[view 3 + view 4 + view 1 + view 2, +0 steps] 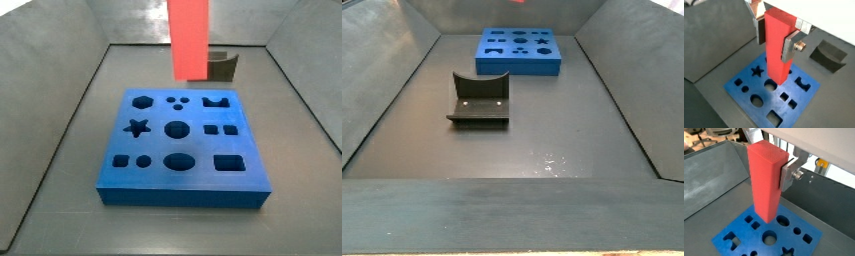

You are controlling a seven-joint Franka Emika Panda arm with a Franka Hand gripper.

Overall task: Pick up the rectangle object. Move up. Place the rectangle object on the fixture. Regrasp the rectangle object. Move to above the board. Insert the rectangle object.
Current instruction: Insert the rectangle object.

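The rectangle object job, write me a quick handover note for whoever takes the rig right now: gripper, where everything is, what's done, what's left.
Gripper: shut on the rectangle object, holding it upright by its upper part, up in the air over the board.
Rectangle object: hangs vertically, lower end clear of the board in a side view, not in any hole.
Board: flat on the floor, all cut-outs empty in a side view.
Fixture: empty, standing apart from the board.
Done: pick-up, and the block is now above the board.
Left: line up with the matching hole, lower, insert, release.
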